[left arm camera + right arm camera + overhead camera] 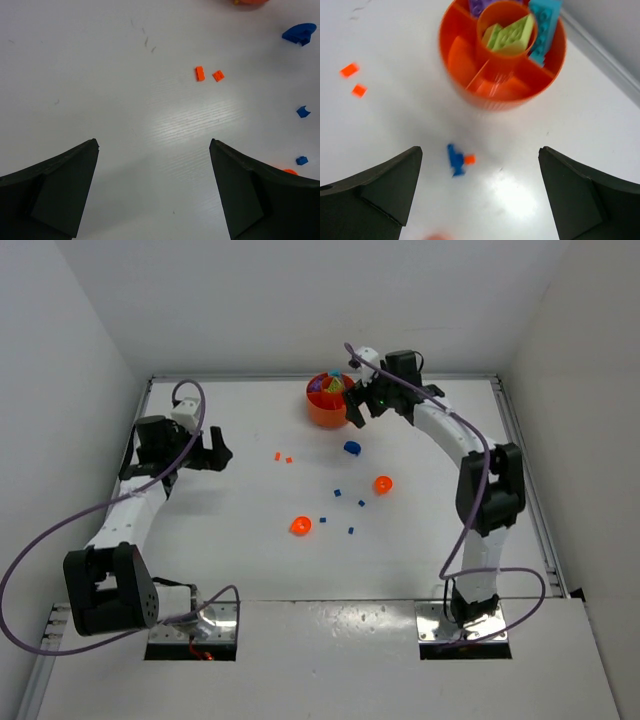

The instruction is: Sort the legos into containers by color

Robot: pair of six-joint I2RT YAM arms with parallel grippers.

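White walls close in on three sides of a white desk [250, 540], seen first from above. The left end effector [216, 451] hangs over the desk's left side, fingers apart, with nothing between them. The right end effector [354, 412] sits at the far edge, just beside the orange dish [325, 420]; from this view I cannot tell how wide it stands. Loose legos lie between the arms: a blue piece [351, 448] near the dish, two tiny orange squares [283, 457] to its left, two orange rounded pieces [383, 484] well apart, and small blue bits [338, 492] scattered between them.

From the left wrist, both dark fingers [55, 195] are spread wide over bare desk, holding nothing. The orange squares [200, 73] lie side by side ahead, not touching. The blue piece [299, 34] sits at the upper right, and two blue bits [302, 111] lie along the right edge.

From the right wrist, somewhat blurred, the fingers [380, 185] are also wide apart and empty. The dish [495, 102] lies just ahead. Its central cup holds lime green bricks [510, 35], a cyan brick [545, 25] leans in a compartment on the right, and purple pieces [480, 6] show at the top edge. The blue piece [455, 160] lies on the desk between dish and fingers, with a tiny orange bit [469, 159] touching or just beside it.
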